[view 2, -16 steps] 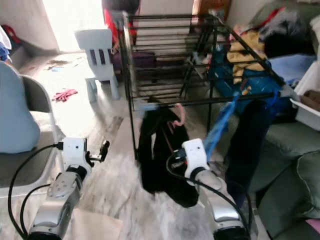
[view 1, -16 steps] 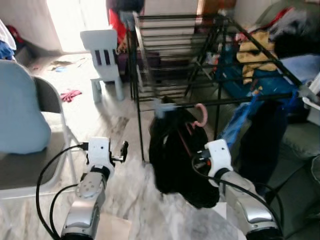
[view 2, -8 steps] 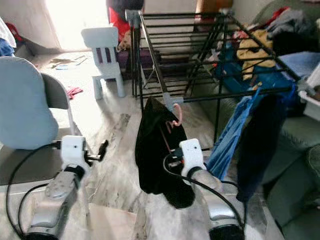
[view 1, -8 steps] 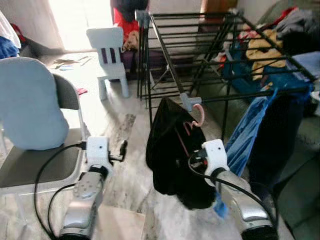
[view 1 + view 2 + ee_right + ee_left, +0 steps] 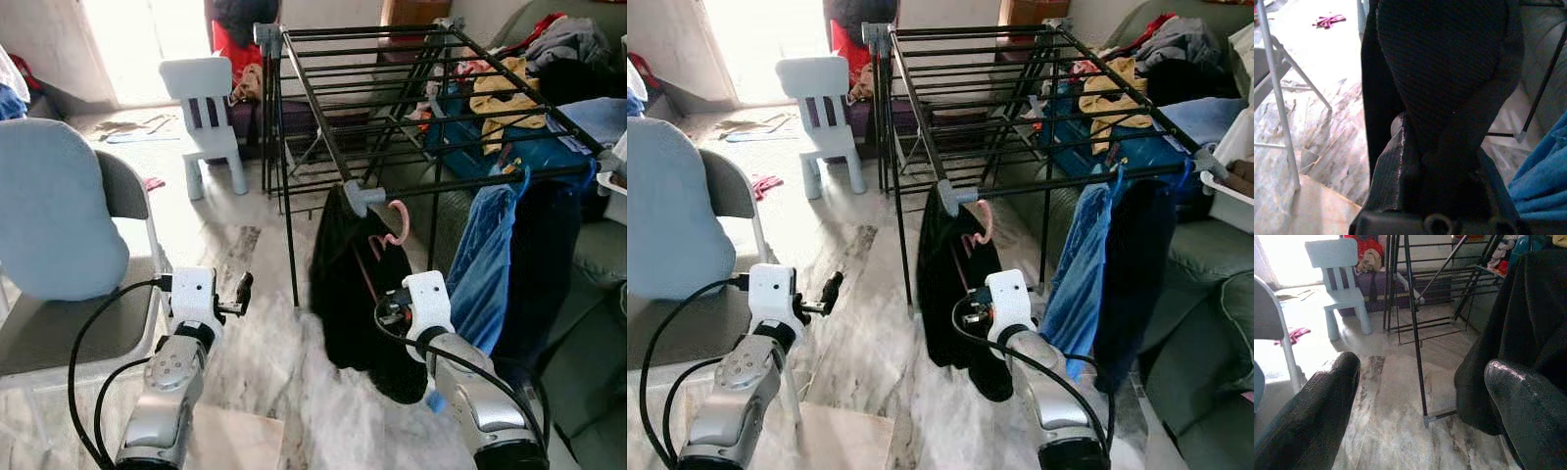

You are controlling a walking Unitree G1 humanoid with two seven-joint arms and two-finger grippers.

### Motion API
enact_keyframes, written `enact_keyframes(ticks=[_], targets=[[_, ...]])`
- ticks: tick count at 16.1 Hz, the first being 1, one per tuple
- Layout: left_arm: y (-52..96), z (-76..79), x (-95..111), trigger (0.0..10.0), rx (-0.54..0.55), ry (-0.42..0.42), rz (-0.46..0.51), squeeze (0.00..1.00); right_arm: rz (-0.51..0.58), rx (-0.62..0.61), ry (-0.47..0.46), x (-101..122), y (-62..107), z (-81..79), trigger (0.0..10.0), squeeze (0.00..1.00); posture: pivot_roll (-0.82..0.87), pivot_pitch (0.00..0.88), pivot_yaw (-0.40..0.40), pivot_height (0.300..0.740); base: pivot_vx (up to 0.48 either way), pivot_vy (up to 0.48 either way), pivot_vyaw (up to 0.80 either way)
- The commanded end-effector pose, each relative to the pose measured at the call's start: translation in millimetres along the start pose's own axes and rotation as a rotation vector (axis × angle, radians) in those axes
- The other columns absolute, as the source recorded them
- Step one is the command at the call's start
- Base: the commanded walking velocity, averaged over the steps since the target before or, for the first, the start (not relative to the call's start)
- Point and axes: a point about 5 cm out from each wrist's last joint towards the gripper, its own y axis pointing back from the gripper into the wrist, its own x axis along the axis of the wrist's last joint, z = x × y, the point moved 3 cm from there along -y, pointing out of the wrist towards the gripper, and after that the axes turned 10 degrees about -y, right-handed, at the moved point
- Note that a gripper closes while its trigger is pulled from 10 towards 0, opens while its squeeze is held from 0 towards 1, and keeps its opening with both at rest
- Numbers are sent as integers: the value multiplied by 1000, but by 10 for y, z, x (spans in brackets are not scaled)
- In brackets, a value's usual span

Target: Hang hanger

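Observation:
A pink hanger (image 5: 396, 223) carries a black garment (image 5: 353, 284) at the near corner of the black drying rack (image 5: 323, 127). Its hook sits right against the rack's front rail (image 5: 460, 181); I cannot tell whether it rests on it. My right gripper (image 5: 387, 311) is low on the garment, shut on the black cloth (image 5: 1449, 88), which wraps over its fingers. To the left, over the floor, my left gripper (image 5: 243, 289) is open and holds nothing; its black fingers (image 5: 1327, 391) stand wide apart.
Blue clothing (image 5: 485, 264) and a dark garment (image 5: 549, 255) hang from the same rail to the right. A grey folding chair with a pale blue cushion (image 5: 59, 225) stands at the left, and a small white chair (image 5: 206, 98) farther back. A sofa piled with clothes (image 5: 588, 117) is at the right.
The whole view has shifted, so the camera moved. The right gripper stays shut on the black garment, with the hanger still at the rack's corner. The left gripper stays open.

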Motion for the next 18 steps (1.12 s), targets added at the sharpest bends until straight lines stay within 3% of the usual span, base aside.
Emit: enact_keyframes(ticks=[1,8,18], targets=[[-7,-17,63,10000,5,-11,18,0,69,8,5,184,-24,-21,10000,0,-74,0,6,740,386,0,0],[-2,-8,39,10000,2,-10,7,0,64,5,-5,171,-33,-16,10000,0,-76,0,7,740,464,0,0],[-5,-54,-18,10000,48,-24,-36,0,-6,132,-7,48,-24,-190,10000,0,-69,0,1,740,0,0,0]])
